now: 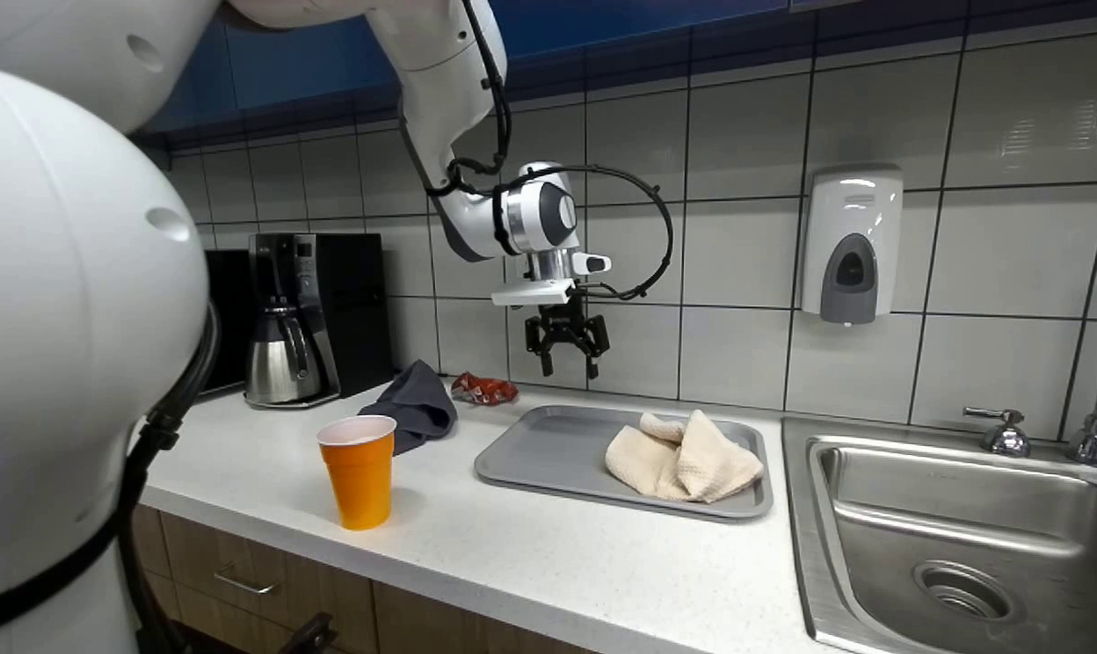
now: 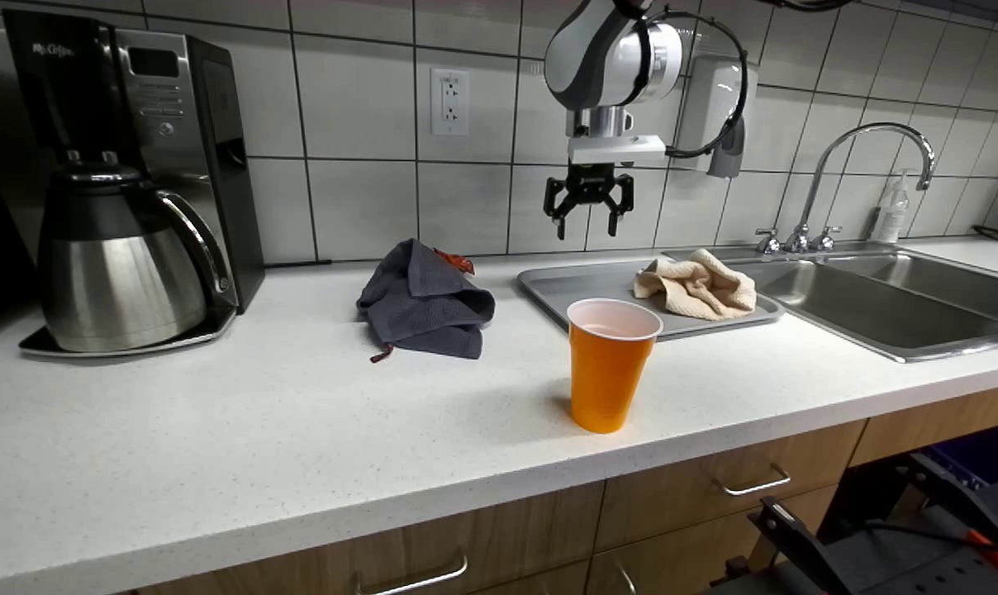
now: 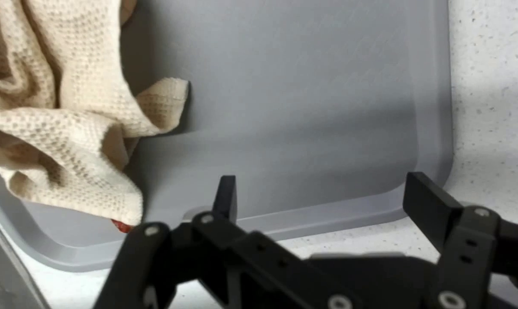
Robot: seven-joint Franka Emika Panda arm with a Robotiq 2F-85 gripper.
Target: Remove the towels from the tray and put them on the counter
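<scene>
Fingers (image 3: 430, 208) are looming nearest in the wrist view, standing wide apart above the tray (image 3: 310, 77) and holding nothing. The cream towel (image 1: 644, 461) is lying on the tray, toward the sink (image 1: 816, 545); the grey towel (image 2: 425, 306) is resting on the worktop (image 2: 218, 446). Cream is probably going to be light, limp and hard to damage, giving good friction; its raised fold (image 1: 705, 445) is looking like the likeliest hold. It is showing a coarse waffle weave, deep creases and a red bit (image 3: 121, 225) peeking out at 1 corner.
</scene>
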